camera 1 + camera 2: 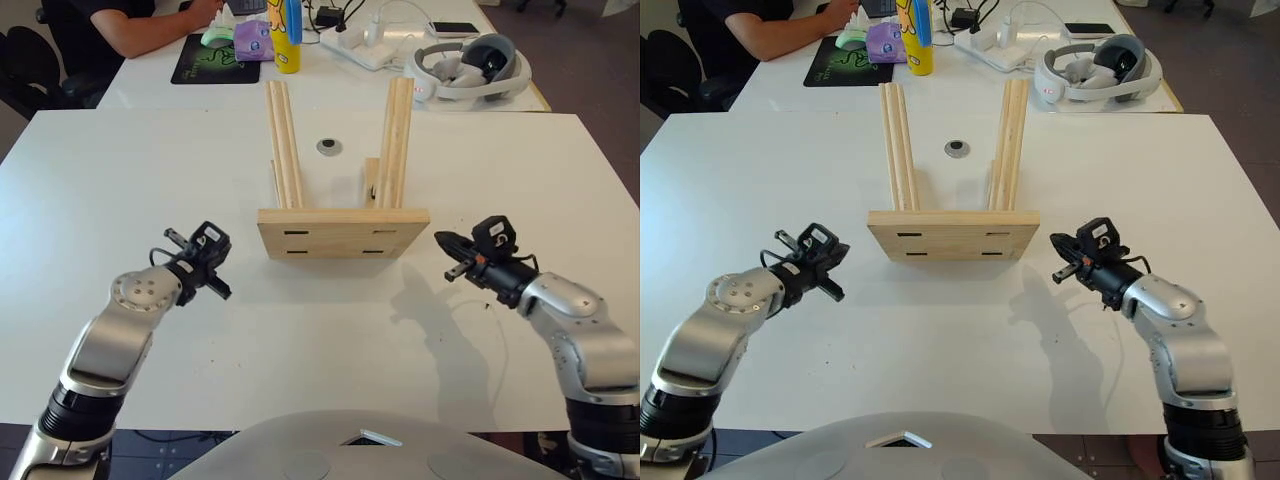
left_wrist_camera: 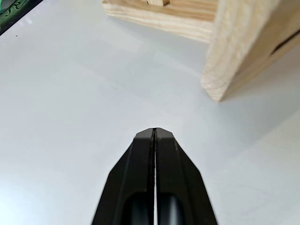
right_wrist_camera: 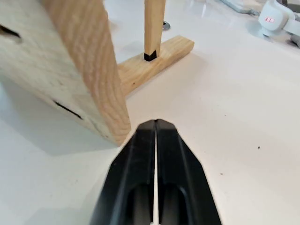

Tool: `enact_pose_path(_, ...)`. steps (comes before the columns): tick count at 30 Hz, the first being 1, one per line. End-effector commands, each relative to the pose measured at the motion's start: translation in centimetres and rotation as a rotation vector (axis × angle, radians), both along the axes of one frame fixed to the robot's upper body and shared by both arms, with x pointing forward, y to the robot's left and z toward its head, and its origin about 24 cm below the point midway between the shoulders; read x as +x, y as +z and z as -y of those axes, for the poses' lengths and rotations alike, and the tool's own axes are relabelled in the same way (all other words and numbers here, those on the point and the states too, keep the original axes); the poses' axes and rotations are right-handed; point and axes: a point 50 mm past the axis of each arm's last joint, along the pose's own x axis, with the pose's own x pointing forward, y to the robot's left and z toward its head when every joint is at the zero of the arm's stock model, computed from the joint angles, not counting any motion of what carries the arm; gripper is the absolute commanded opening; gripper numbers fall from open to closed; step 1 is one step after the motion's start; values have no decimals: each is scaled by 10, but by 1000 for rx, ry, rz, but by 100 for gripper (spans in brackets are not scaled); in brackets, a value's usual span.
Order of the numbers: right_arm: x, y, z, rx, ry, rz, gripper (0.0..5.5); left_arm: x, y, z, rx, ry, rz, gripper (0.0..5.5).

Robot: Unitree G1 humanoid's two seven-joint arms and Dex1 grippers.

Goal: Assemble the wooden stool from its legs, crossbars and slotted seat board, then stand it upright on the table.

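Observation:
The wooden stool lies on its side in the middle of the white table. Its slotted seat board [image 1: 343, 233] stands on edge facing me, and the legs [image 1: 282, 143] [image 1: 396, 140] run away toward the back. A crossbar [image 3: 154, 58] rests on the table with a leg set into it. My left gripper [image 1: 178, 238] is shut and holds nothing, a short way left of the board's corner [image 2: 220, 89]. My right gripper [image 1: 440, 238] is shut too, just right of the board's other corner [image 3: 115, 131], not touching it.
A round grommet [image 1: 329, 147] sits in the table between the legs. On the far desk lie a yellow bottle [image 1: 288, 35], a black mouse pad [image 1: 210, 60], a power strip [image 1: 365, 45] and a headset [image 1: 470, 65]. Bare table lies in front of the board.

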Motion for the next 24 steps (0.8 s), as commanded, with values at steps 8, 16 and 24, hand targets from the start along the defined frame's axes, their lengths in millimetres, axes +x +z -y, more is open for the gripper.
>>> enact_pose_path(8, 8, -36, -23, -35, -106, 71, 3, 15, -24, 19, -9, 71, 133, 0)
enact_pose_path(16, 12, -34, -27, -15, -86, 99, 3, 18, -33, 33, -25, 38, 138, 0)
enact_pose_path(24, 9, -37, -33, -7, -66, 83, 3, 19, -37, 39, -20, 12, 134, 0)
